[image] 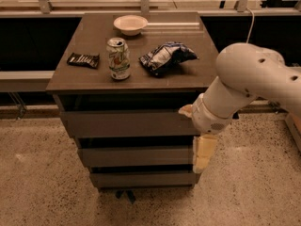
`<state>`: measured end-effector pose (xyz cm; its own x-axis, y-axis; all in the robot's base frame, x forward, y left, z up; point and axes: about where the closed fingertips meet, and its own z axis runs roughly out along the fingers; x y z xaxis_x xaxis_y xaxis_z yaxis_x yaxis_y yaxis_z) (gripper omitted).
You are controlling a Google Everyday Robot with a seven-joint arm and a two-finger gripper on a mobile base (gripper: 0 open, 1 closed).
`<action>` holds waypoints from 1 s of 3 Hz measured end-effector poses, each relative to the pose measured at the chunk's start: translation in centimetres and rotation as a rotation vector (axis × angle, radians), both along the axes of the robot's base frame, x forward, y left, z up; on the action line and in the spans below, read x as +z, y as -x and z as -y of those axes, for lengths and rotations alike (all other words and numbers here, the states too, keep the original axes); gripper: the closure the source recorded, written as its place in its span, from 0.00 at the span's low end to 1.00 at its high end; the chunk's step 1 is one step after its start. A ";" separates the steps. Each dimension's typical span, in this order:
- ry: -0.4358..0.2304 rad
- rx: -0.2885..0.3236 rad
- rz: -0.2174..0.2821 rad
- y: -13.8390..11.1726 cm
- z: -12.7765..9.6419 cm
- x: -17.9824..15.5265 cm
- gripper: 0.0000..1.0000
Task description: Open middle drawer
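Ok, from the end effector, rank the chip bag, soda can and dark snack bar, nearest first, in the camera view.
The end effector hangs at the right end of the middle drawer.
1. Chip bag, right side of the tabletop.
2. Soda can, tabletop middle.
3. Dark snack bar, far left of the tabletop.

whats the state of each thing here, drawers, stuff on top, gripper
middle drawer: shut
top drawer: shut
bottom drawer: shut
can: upright
bowl: upright, looks empty
chip bag: lying crumpled
snack bar: lying flat
gripper: pointing down by middle drawer's right end
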<state>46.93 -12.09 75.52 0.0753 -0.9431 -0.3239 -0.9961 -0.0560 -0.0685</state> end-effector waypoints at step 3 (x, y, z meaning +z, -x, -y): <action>0.042 0.052 -0.125 3.1 -3.4 -11.9 0.00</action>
